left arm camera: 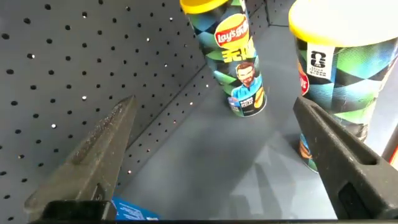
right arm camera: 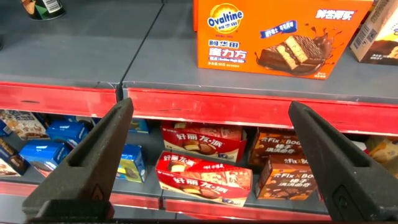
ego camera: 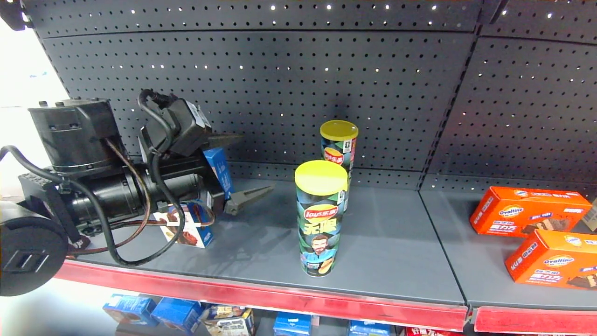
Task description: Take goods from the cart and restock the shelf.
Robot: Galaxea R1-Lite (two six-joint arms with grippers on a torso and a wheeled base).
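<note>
The left gripper's (ego camera: pixel 256 162) fingers (ego camera: pixel 252 193) are spread wide and grasp nothing. They point along the shelf (ego camera: pixel 396 252) towards the two chip cans. A blue box (ego camera: pixel 198 235) sits on the shelf at the base of these fingers, between them. Whether it touches them cannot be told. In the left wrist view, a blue corner of it (left arm camera: pixel 134 213) shows low between the fingers.

Just past the fingertips, the front can (ego camera: pixel 321 219) stands upright near the shelf's red edge. The rear can (ego camera: pixel 339 144) is upright behind it, close to the pegboard back panel (ego camera: pixel 280 84).

The right gripper's (right arm camera: pixel 210 106) fingers (right arm camera: pixel 93 162) are likewise released. They hang in front of the red shelf edge, below an orange box (right arm camera: pixel 280 37) that lies on the shelf. On the shelf's right section, a second orange box (ego camera: pixel 552 263) lies farther from the edge. Blue, red and brown boxes (right arm camera: pixel 202 177) sit on the lower shelf.
</note>
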